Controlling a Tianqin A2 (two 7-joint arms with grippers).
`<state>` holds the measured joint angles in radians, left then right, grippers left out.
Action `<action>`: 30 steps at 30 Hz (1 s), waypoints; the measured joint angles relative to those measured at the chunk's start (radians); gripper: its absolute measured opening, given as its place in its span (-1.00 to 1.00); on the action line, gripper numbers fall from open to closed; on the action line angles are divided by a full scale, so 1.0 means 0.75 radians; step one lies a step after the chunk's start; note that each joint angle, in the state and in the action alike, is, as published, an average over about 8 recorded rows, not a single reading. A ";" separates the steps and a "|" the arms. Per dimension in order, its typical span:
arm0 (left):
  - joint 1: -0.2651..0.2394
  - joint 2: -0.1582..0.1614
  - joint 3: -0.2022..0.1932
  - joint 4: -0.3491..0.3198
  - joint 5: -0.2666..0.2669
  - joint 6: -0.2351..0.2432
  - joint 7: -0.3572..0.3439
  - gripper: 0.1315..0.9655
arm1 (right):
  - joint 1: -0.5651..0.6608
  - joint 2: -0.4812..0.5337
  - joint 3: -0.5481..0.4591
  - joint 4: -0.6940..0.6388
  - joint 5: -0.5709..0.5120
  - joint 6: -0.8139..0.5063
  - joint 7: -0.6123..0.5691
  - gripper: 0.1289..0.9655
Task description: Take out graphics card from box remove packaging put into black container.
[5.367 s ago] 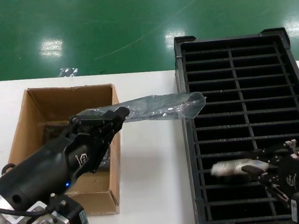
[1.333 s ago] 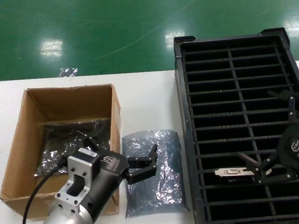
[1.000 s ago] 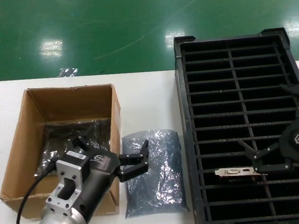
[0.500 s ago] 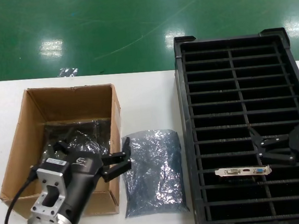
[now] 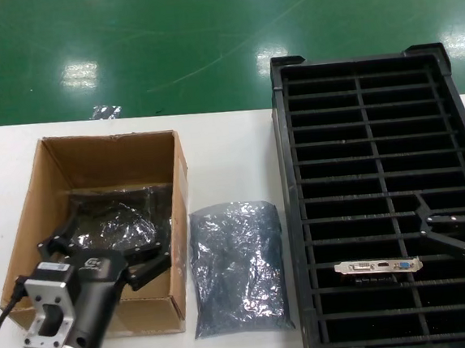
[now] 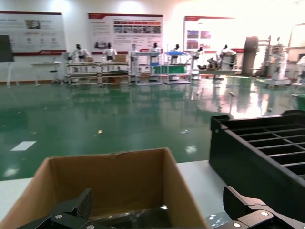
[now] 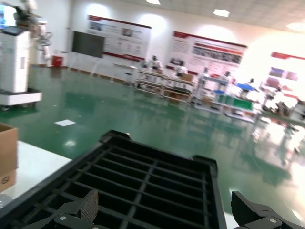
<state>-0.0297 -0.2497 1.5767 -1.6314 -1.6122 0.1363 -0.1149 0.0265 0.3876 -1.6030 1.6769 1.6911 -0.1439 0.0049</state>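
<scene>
With the graphics card (image 5: 379, 266) seated in a near slot of the black container (image 5: 375, 62) and the emptied packaging (image 5: 239, 268) flat between container and box (image 5: 108, 147), you move both spread, empty grippers clear: left gripper (image 5: 103, 254) over the box, right gripper (image 5: 444, 229) beside the card. Count: one card, one loose bag, another bagged item (image 5: 115, 225) in the box.
</scene>
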 joint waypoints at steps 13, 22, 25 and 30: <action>0.031 -0.053 0.024 0.033 -0.196 -0.142 0.120 1.00 | -0.028 -0.092 0.003 -0.080 0.114 0.150 -0.005 1.00; 0.032 -0.054 0.025 0.033 -0.200 -0.145 0.123 1.00 | -0.028 -0.093 0.003 -0.082 0.116 0.154 -0.005 1.00; 0.032 -0.054 0.025 0.033 -0.200 -0.145 0.123 1.00 | -0.028 -0.093 0.003 -0.082 0.116 0.154 -0.005 1.00; 0.032 -0.054 0.025 0.033 -0.200 -0.145 0.123 1.00 | -0.028 -0.093 0.003 -0.082 0.116 0.154 -0.005 1.00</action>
<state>-0.0059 -0.2899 1.5954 -1.6063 -1.7624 0.0273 -0.0230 0.0053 0.3175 -1.6006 1.6154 1.7782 -0.0288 0.0009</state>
